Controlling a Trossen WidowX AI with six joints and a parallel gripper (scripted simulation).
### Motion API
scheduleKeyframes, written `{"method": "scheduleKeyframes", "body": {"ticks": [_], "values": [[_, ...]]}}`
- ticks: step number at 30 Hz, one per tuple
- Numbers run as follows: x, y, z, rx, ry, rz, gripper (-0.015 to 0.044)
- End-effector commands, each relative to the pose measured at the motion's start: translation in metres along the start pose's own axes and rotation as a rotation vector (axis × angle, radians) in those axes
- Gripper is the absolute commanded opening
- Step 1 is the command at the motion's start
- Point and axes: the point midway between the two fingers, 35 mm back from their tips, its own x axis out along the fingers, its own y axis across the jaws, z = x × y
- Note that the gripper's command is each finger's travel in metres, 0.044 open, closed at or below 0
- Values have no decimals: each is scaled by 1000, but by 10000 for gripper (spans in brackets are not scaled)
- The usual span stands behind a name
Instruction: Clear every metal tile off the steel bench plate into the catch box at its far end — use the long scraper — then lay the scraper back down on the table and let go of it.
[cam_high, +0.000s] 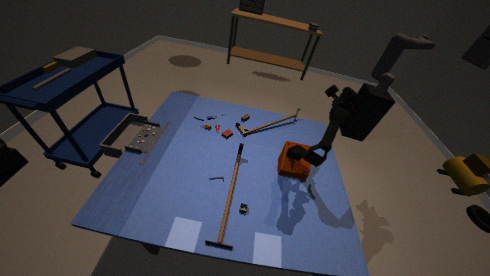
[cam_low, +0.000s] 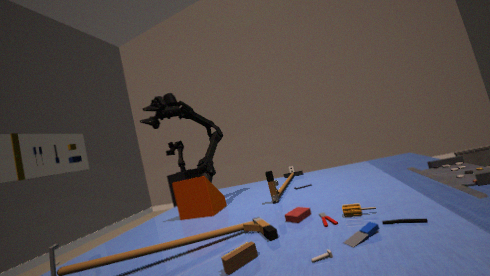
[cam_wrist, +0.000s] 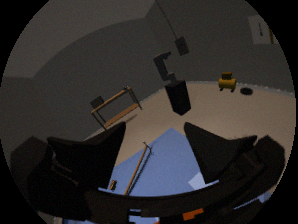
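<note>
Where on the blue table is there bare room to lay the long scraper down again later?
Bare blue lies between the long scraper and the steel bench plate, broken only by a small dark piece. The far middle is crowded: red block, small tools, a second long-handled tool. The orange block borders the right.

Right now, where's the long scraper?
Top view: long scraper lies mid-table, untouched, left of the orange block, blade at the near edge.

The single black six-joint arm (cam_low: 210, 137) rises from its base, elbow bent, reaching toward ten o'clock; its black parallel-jaw gripper (cam_low: 150, 114) hangs raised, jaws wide apart, holding nothing.
</note>
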Motion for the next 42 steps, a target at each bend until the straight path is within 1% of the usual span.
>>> {"method": "scheduleKeyframes", "body": {"ticks": [1,2,42], "values": [[0,0,0,0,0,0,426],[0,1,1,0,0,0,440],[-7,34,73,0,1,0,440]]}}
